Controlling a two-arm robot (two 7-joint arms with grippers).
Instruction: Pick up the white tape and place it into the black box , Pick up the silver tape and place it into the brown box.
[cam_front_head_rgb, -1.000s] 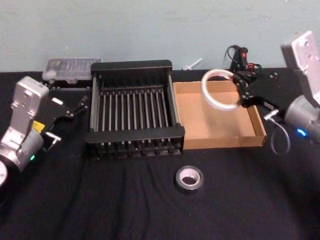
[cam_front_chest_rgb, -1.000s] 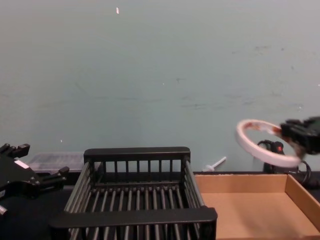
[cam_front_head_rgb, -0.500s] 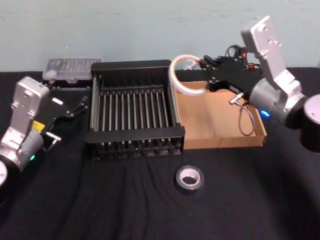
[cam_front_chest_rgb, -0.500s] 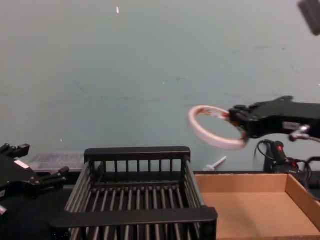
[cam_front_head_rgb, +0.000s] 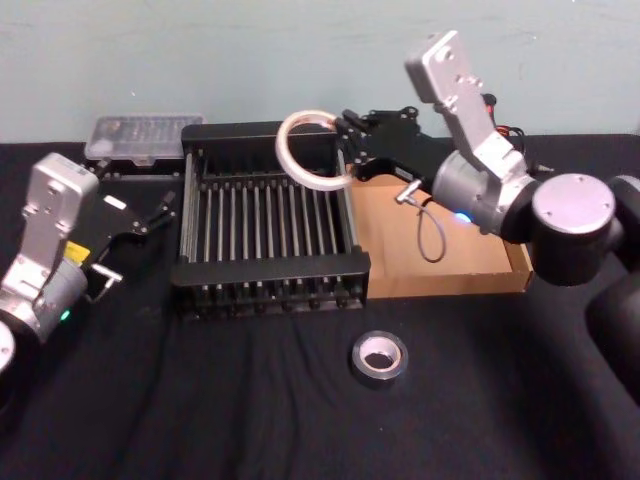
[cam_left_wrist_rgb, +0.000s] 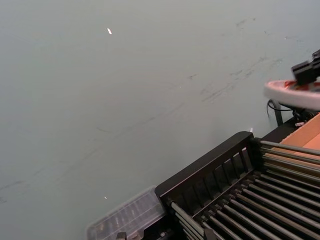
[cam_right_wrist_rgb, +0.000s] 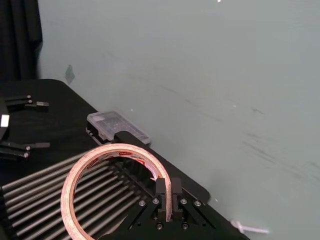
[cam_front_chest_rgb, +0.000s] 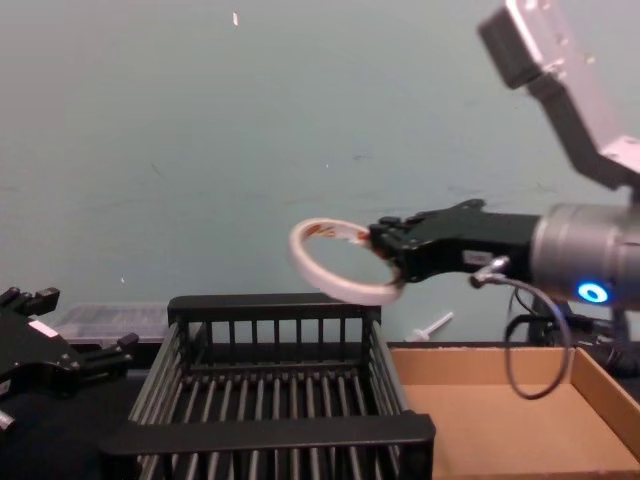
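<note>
Carrying the white tape (cam_front_head_rgb: 312, 150), pinched at its rim by the right hand (cam_front_head_rgb: 348, 150), high over the black box (cam_front_head_rgb: 268, 268) toward 1 o'clock. Best lowered between the walls before letting go. Left hand (cam_front_head_rgb: 150, 215) spread, parked at 9 o'clock.

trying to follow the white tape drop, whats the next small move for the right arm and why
Probably lower it a little, then open. The right gripper is shut on the white tape, held in the air over the far right part of the black box, above its rim in the chest view. The left gripper sits parked, open, left of the box.
</note>
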